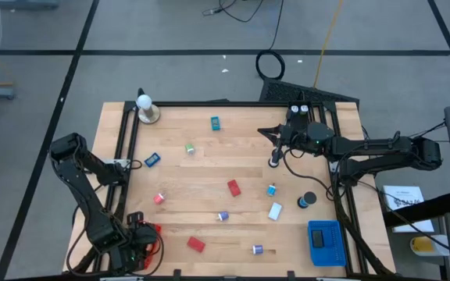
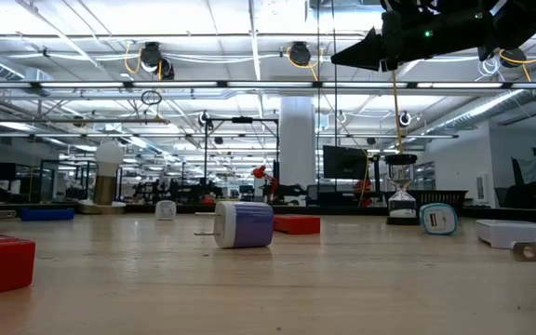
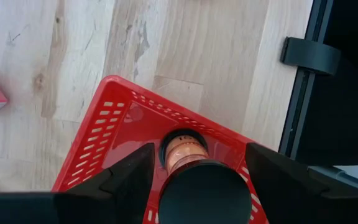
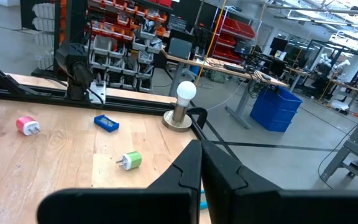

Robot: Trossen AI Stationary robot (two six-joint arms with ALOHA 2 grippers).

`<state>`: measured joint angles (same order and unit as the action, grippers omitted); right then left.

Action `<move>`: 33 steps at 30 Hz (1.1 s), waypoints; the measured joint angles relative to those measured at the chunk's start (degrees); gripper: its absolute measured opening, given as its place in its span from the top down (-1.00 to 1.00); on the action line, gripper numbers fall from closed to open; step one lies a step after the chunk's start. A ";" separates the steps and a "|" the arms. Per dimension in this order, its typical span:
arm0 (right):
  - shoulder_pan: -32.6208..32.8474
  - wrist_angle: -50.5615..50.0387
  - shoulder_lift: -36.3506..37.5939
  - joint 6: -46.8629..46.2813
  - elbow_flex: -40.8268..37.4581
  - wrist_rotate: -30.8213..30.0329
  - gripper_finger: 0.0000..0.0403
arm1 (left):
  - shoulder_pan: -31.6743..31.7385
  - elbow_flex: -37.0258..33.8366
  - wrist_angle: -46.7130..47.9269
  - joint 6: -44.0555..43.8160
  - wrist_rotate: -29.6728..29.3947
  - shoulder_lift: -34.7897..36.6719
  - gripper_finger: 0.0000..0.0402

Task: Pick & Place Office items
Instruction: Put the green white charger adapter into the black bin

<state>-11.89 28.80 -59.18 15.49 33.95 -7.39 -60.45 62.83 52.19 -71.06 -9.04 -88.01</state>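
My left gripper (image 3: 204,177) hangs open over the red mesh basket (image 3: 104,143) at the table's near left corner (image 1: 148,232), pointing steeply down. Between its fingers stands a small item with a black round top cap (image 3: 204,194) and an orange middle (image 3: 182,155), its lower end in the basket. My right gripper (image 1: 262,131) is shut and level above the table's far middle, holding nothing (image 4: 201,165). Several office items lie loose on the wood: a red block (image 1: 233,187), a green bit (image 1: 189,148), a purple plug (image 2: 243,224) and a black disc (image 1: 308,200). My left gripper comes from above, and its two fingers (image 3: 132,177) stand close on either side of the item's black top cap (image 3: 166,196). Whether they touch it I cannot tell. The item stands nearly upright with its lower end in the red basket.
A blue mesh basket (image 1: 325,242) sits at the near right corner. A white ball on a tan base (image 1: 145,109) stands at the far left corner. Black rails (image 1: 123,148) edge the table. More items lie around: blue (image 1: 152,159), pink (image 1: 159,198), red (image 1: 196,244).
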 joint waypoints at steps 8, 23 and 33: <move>0.00 0.00 0.00 0.00 0.00 0.01 1.00 | 1.12 0.00 0.21 3.10 -2.28 2.37 -0.13; -0.02 -0.54 0.00 0.00 -0.02 0.10 1.00 | 14.90 -8.82 -17.07 43.87 -31.51 14.22 0.76; -0.01 -0.47 0.01 0.00 -0.02 0.13 1.00 | 36.12 -39.02 -74.39 73.10 -16.19 22.92 0.89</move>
<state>-11.90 28.32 -59.17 15.49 33.93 -7.26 -24.33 23.81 -22.20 2.04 -25.23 -65.09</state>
